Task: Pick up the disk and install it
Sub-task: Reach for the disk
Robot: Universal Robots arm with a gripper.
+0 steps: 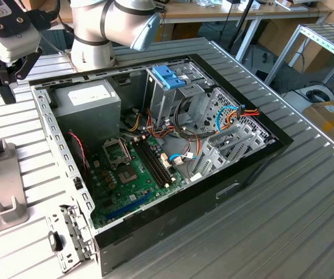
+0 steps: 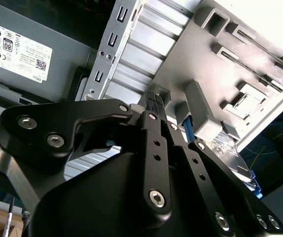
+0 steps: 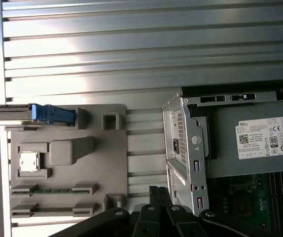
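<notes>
Open computer case (image 1: 242, 174) flat on the ribbed metal worktop (image 1: 283, 232); inside the case, a large grey power supply box (image 1: 88, 104) with a white label, a green motherboard (image 1: 135, 174), bundles of coloured cables (image 1: 237, 113) and a metal drive cage (image 1: 181, 102) with a bare blue caddy handle (image 1: 170, 77) at its upper end.

Just beside the case, on the power supply's side, a grey fixture tray (image 3: 107, 163) with moulded slots and recesses; in a slot along the tray's edge, at the end far from the case, the disk (image 3: 8, 114), standing on its thin edge, its light blue bracket (image 3: 53, 114) towards the case; in a square recess of the same tray, a small silvery chip (image 3: 29, 161).

Over the bare strip of worktop between the case and the tray, the end effector (image 3: 157, 190); fingertips pressed together, nothing pinched between them; well apart from the disk and outside the case. In the second wrist view, the same closed end effector (image 2: 151, 97) before the tray, with part of the disk (image 2: 228, 148) half hidden behind its black links. In the exterior view, the end effector (image 1: 6, 93) hanging above the worktop, off the power supply corner of the case.
</notes>
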